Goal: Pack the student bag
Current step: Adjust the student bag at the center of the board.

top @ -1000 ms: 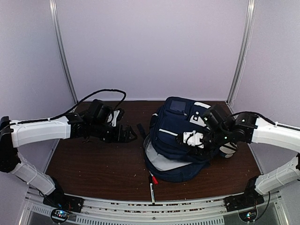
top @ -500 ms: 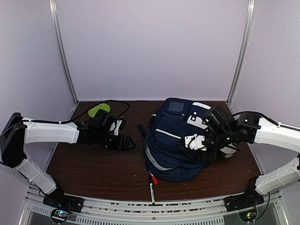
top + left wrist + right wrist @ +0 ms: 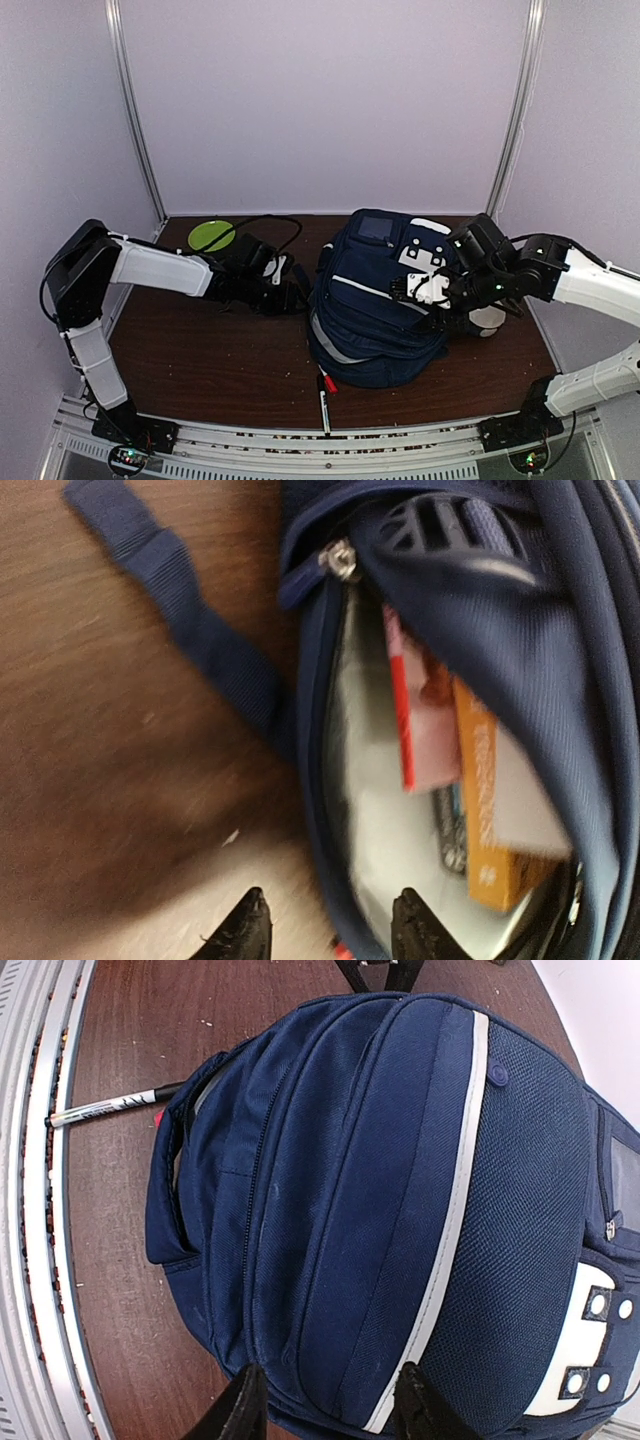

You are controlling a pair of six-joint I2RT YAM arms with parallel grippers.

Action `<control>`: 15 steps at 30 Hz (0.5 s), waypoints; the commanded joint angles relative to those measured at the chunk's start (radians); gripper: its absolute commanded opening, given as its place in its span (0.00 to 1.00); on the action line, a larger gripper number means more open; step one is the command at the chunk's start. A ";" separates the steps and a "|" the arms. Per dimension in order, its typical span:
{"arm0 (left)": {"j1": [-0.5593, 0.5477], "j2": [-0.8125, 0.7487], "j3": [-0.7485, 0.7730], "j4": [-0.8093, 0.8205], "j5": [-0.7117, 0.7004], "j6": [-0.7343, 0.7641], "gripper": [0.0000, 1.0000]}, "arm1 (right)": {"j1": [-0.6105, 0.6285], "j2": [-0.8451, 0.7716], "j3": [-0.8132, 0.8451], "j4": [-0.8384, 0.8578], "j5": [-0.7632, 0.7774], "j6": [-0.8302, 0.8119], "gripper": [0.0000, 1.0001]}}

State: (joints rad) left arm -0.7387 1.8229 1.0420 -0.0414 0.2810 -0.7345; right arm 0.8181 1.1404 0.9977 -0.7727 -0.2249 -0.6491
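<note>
Bag (image 3: 362, 312) lies centre-right on the table (image 3: 200, 360), at 3 o'clock from the L gripper (image 3: 328, 932), which sits low at the bag's 9 o'clock edge. In the L wrist view its two dark tips stand part open w/ the bag's rim and pale lining (image 3: 365, 780) between them; they look clear of the rim, nothing pinched. R gripper (image 3: 328, 1408) hangs over the bag's 3 o'clock side, tips apart, holding nothing, bag top right under it. Bag is navy woven fabric, rounded and domed, w/ a mesh-like front panel, a white stripe (image 3: 450, 1210) curving down it and a white patch (image 3: 590, 1350) w/ dark holes. Mouth gapes: smooth grey lining, a thin red-edged book (image 3: 402, 710), an orange one (image 3: 480, 810). Metal zip pull (image 3: 340, 560) at the mouth's 12 o'clock; flat webbing strap (image 3: 170, 610) trails on the dark wood-grain top. Slim pen (image 3: 105, 1110) lies at the bag's 6 o'clock. Flat round green disc (image 3: 212, 236) at 10 o'clock from the L gripper.
</note>
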 commanded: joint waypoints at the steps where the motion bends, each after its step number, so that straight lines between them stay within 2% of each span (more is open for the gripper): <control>1: -0.022 0.062 0.091 0.073 0.044 -0.045 0.42 | -0.009 -0.009 0.001 0.016 -0.012 0.017 0.44; 5: -0.042 0.094 0.133 0.079 0.060 -0.051 0.04 | -0.013 0.003 0.008 0.025 -0.009 0.021 0.44; 6: -0.049 0.097 0.141 0.079 0.063 -0.050 0.00 | -0.014 0.008 0.009 0.033 0.004 0.027 0.44; 8: -0.066 0.096 0.151 0.078 0.073 -0.045 0.00 | -0.028 0.022 0.017 0.047 0.018 0.054 0.43; 12: -0.095 0.067 0.145 0.078 0.076 -0.031 0.00 | -0.142 0.045 0.066 0.019 -0.072 0.090 0.42; 15: -0.113 0.036 0.125 0.077 0.081 -0.014 0.00 | -0.206 0.017 0.058 0.009 -0.016 0.085 0.49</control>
State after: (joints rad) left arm -0.8097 1.9148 1.1698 -0.0105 0.3119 -0.7757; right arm 0.6781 1.1851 1.0321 -0.7517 -0.2623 -0.5915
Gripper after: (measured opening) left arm 0.017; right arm 0.444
